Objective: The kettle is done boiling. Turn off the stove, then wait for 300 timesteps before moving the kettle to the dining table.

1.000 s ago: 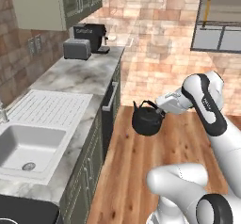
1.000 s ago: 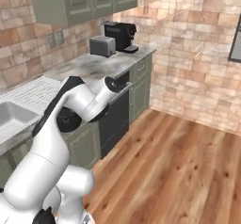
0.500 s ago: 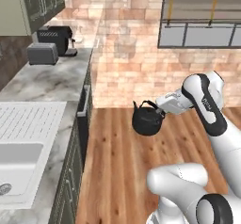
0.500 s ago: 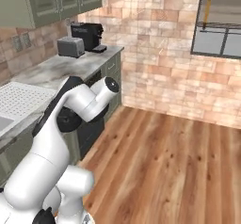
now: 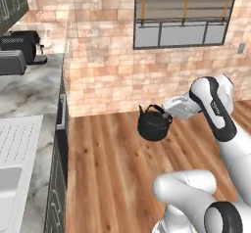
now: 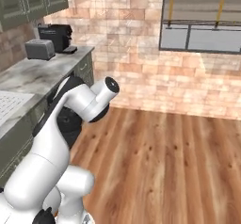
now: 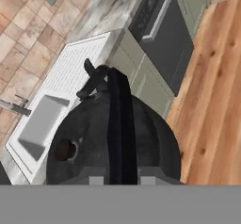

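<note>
The black kettle hangs in the air over the wooden floor, with my gripper shut on its arched handle from the right. In the right base view, part of the kettle peeks out dark behind my white arm. In the hand view the kettle is seen from above, its handle running up between my gripper's tips, with the spout pointing away. A black corner of the stove shows at the lower left of the hand view, and the dining table is out of view.
A marble counter runs along the left with a toaster, a coffee machine and a sink. A black dishwasher front sits under it. A brick wall with a window stands ahead. The wooden floor is open.
The whole picture has swung: the counter has slid off to the left and the window wall has come in, so the base is turning. The kettle stays held the same way.
</note>
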